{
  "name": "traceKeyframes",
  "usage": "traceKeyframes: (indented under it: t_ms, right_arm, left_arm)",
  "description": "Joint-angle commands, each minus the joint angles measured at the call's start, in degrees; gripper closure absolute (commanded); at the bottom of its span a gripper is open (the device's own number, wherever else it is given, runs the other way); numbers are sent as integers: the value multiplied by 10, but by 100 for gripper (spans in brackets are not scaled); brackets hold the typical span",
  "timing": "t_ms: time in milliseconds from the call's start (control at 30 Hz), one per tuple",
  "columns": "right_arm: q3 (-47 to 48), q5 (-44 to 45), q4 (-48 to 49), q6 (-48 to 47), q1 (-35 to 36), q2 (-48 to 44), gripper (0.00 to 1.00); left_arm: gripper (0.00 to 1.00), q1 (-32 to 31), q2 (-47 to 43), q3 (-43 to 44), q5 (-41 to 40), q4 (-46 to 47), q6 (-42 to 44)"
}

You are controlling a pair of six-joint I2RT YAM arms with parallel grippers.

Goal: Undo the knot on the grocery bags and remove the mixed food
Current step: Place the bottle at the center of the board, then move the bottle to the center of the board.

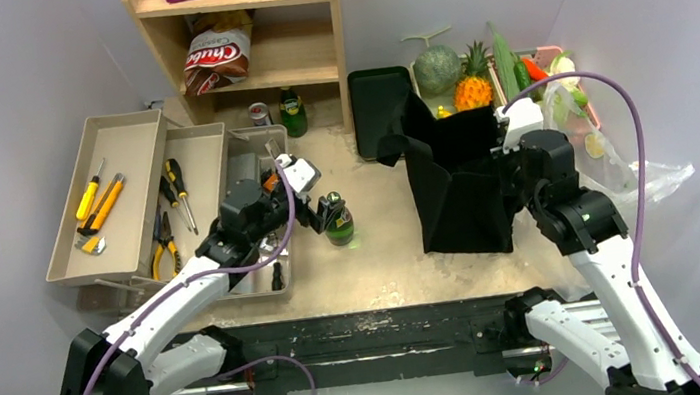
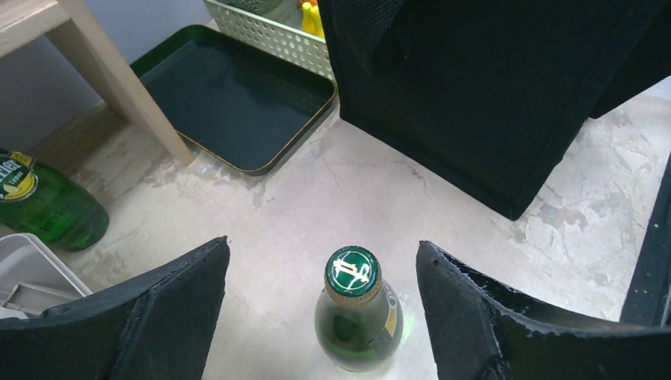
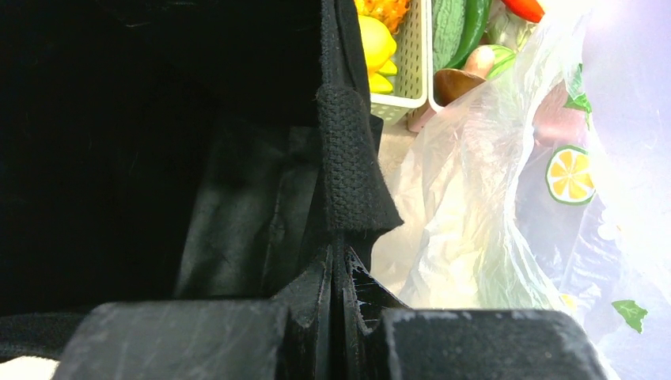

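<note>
- The green bottle (image 1: 337, 225) stands upright on the table (image 1: 388, 253). Its long axis is vertical and its green cap points up.
- It stands in the open middle of the table, left of the black cloth bag (image 1: 461, 189) and well apart from it.
- The left gripper (image 2: 323, 247) has its jaws wide apart, one finger on each side of the bottle. In the left wrist view there is a clear gap on both sides, so neither finger (image 2: 170, 309) touches the glass and nothing is held.
- The left arm reaches from its base at the near left, forward and to the right. The wrist is over the metal tray (image 1: 264, 268) and the hand points toward the bottle.
- The black cloth bag stands upright with its mouth open toward the top. Its inside is dark and I cannot tell what it contains.
- The right gripper (image 3: 339, 265) has its jaws pressed together on the right rim of this bag, and a thick black seam rises from between them.
- The right arm rises from the near right with a bent elbow, and its wrist is at the bag's right side.
- The plastic bag (image 3: 475, 237) lies crumpled just to the right of the black one.
- Behind the bags a basket (image 3: 411, 71) holds a melon (image 1: 437, 68) and other food, and a black tray (image 2: 229, 95) lies to its left.
</note>
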Motion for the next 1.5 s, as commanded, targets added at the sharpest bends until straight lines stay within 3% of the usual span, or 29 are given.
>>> traceKeyframes:
  t_ms: [0, 300, 467, 800, 900, 1067, 1467]
  right_arm:
    - [16, -7, 21, -5, -1, 5, 100]
    - [23, -5, 22, -9, -3, 16, 100]
    - [25, -6, 22, -11, -4, 21, 100]
    - [27, -5, 19, -15, -6, 25, 100]
    - [28, -5, 18, -16, -6, 25, 100]
    - [29, -4, 16, -17, -7, 27, 100]
    - [29, -2, 14, -19, -7, 27, 100]
  left_arm:
    - [17, -4, -1, -19, 11, 80, 17]
    - [34, -7, 13, -49, 17, 83, 25]
    - [37, -7, 31, -52, 13, 89, 23]
    - [53, -10, 75, -38, 12, 124, 10]
    - [65, -12, 82, -33, 13, 131, 3]
    - [100, -12, 79, -22, 5, 133, -12]
    - [100, 1, 143, 41, -67, 178, -27]
